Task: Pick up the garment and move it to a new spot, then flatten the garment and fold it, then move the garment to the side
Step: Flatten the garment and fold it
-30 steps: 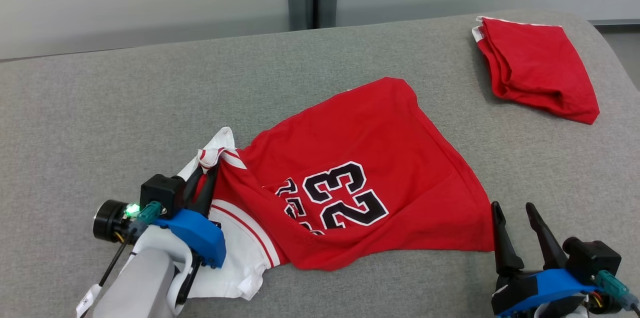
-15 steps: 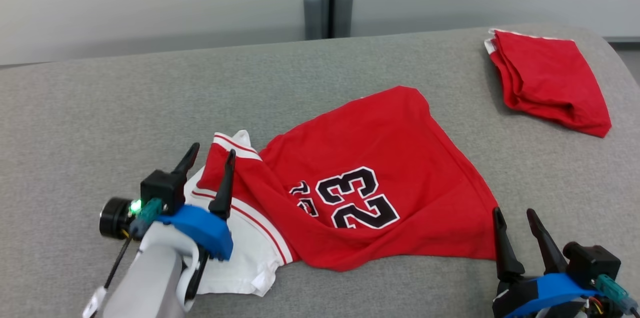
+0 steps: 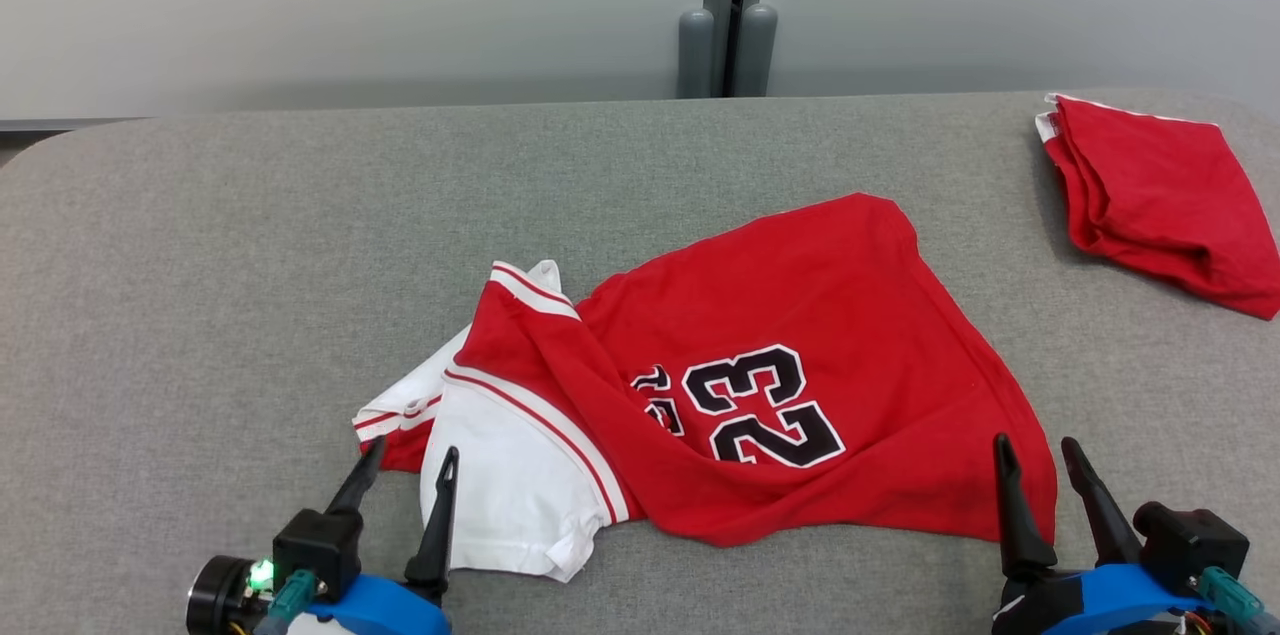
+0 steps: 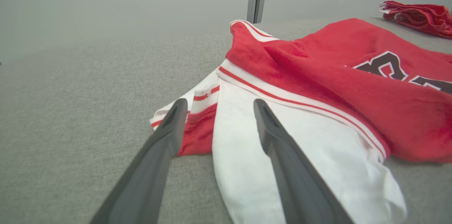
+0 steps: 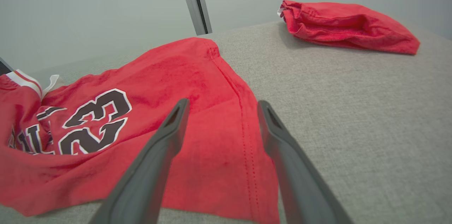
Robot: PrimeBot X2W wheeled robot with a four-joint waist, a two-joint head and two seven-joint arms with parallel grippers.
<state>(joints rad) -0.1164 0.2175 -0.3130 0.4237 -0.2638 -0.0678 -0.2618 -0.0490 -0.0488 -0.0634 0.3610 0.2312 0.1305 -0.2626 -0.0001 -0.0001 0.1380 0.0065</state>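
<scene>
- The garment [image 3: 800, 295], red with a black number [image 3: 765, 405], is spread in a crumpled state on the grey padded surface [image 3: 250, 265]. The folded red cloth [image 3: 1160, 195] lies well apart, beyond the garment's far right corner.
- Flattening is judged to be the step in hand. The garment's left end is bunched, and a white panel [image 3: 510, 485] is doubled beneath a red fold.
- The left gripper [image 3: 415, 448] is placed at the garment's near left edge, jaws spread wide and nothing clamped. The white panel's left edge runs up between the two fingers.
- The right gripper [image 3: 1034, 442] is placed at the garment's near right corner, jaws likewise apart and empty. The stitched side hem [image 5: 243, 125] is seen running between its fingers. The fingertips are above the cloth, not touching it.
- For a clean result, a single layer should be pinched close to each near corner of the garment.
- The two ends should then be drawn apart evenly and kept low, so that the fold beside the number is pulled out rather than dragged.
</scene>
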